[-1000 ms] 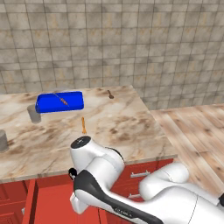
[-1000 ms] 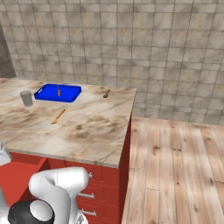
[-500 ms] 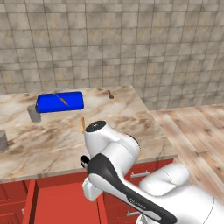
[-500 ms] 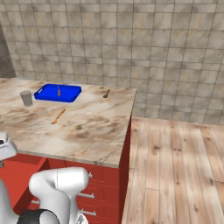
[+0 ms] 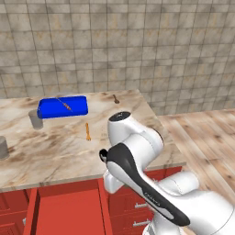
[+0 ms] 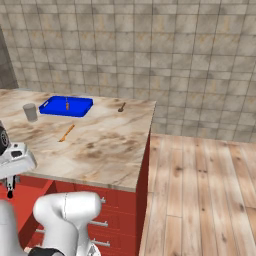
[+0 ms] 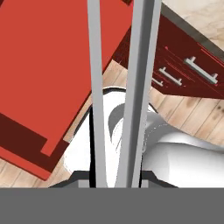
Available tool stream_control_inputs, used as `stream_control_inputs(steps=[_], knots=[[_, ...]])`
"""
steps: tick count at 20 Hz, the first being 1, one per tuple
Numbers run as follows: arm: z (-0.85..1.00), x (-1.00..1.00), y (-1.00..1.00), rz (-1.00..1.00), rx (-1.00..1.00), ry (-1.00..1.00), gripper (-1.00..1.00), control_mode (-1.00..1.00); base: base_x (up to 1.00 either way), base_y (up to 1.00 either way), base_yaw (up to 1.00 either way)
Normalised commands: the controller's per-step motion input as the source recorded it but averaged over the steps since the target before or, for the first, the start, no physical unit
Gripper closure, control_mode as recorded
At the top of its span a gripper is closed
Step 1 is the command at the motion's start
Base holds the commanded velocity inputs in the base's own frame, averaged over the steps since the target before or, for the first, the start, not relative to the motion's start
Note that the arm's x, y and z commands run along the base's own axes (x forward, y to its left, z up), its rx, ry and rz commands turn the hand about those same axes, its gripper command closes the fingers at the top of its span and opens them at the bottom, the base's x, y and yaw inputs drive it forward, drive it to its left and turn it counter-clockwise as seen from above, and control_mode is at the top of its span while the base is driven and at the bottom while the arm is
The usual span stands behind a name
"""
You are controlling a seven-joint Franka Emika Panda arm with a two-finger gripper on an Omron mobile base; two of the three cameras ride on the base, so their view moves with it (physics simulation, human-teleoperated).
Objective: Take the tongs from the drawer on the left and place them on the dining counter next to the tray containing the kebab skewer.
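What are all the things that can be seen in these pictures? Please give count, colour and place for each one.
tray: one, bright blue, far end of the dining counter.
kebab skewer: one, orange-brown, lying in the tray.
tongs: one, silver-grey, two long arms running up the hand view, held by the gripper.
drawer: one, red, pulled open under the counter edge.
dining counter: one, beige marble with brown veins, red base.
orange utensil: one, on the counter in front of the tray.
wooden spoon: one, brown, near the counter's far right corner.
cups: two, grey, left side of the counter.
gripper: one, fingers shut on the tongs.
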Motion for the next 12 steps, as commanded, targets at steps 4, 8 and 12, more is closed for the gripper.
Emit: stream_control_inputs(steps=[4,8,12], knots=[[0.04,0.71,-0.26,-0.01,0.02,0.03,1.0,-1.0,0.0,0.0,0.0],[0.05,0.66,-0.1,0.0,0.02,-0.01,1.0,-1.0,0.0,0.0,0.0],[0.14,0.29,-0.02,-0.05,0.0,-0.17,1.0,-1.0,0.0,0.0,0.0]])
